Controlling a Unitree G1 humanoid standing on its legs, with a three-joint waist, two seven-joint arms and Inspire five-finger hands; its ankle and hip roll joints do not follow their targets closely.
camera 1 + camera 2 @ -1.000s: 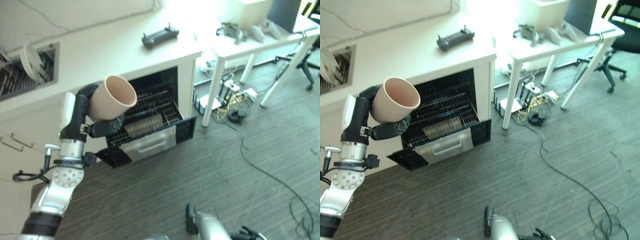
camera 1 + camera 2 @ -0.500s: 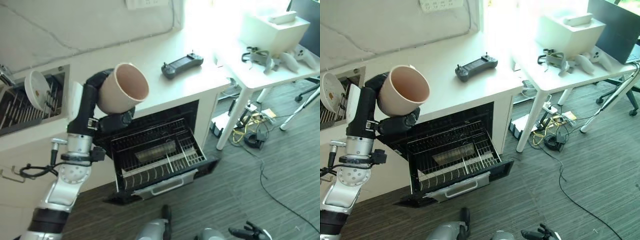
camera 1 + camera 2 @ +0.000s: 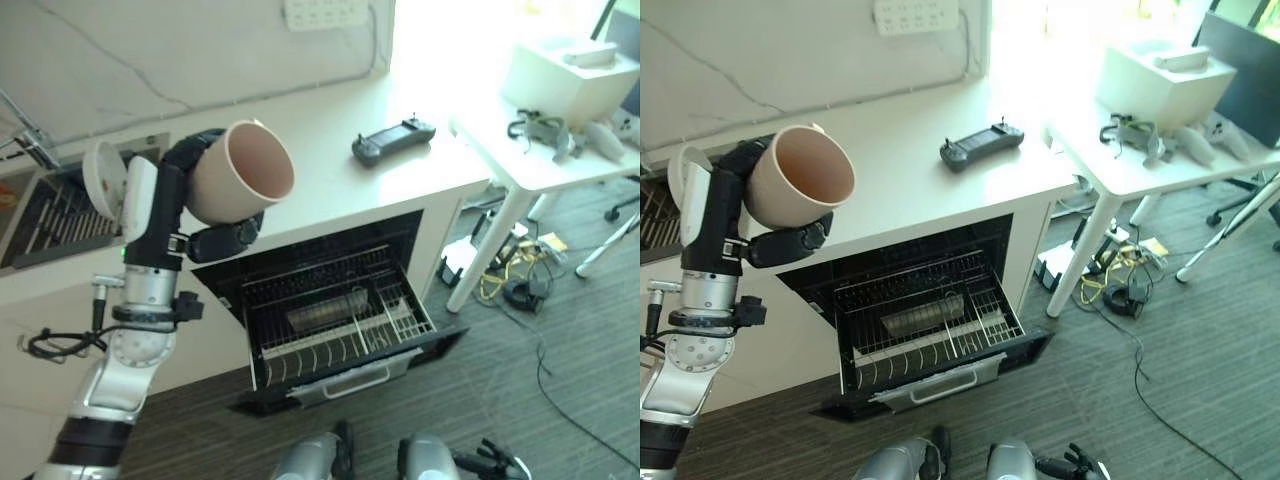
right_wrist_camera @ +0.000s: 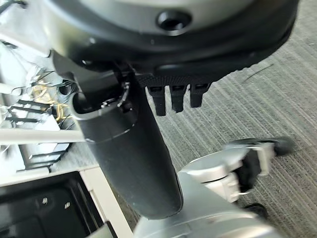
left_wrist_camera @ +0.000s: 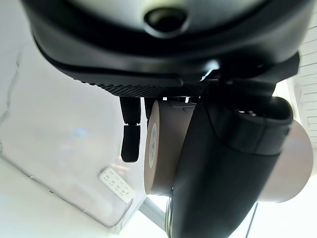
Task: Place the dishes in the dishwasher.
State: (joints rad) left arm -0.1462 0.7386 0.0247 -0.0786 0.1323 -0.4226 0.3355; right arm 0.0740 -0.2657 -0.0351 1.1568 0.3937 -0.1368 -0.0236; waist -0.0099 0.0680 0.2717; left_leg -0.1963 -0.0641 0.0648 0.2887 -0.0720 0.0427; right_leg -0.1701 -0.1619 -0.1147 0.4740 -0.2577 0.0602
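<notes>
My left hand is shut on a beige cup, held up on its side above the counter's front edge, its mouth turned toward the right. In the left wrist view the cup sits between thumb and fingers. Below it the dishwasher stands open with its wire rack pulled out; a greyish item lies in the rack's middle. A white bowl leans in the sink rack behind the cup. My right hand hangs low near the floor, fingers relaxed and holding nothing.
A dark controller lies on the white counter. A white table with a box and devices stands to the right. Cables and power strips lie on the floor beside the dishwasher.
The camera has swung, so the counter and open dishwasher now sit more squarely in view. The left hand still holds the cup up; its grip looks the same.
</notes>
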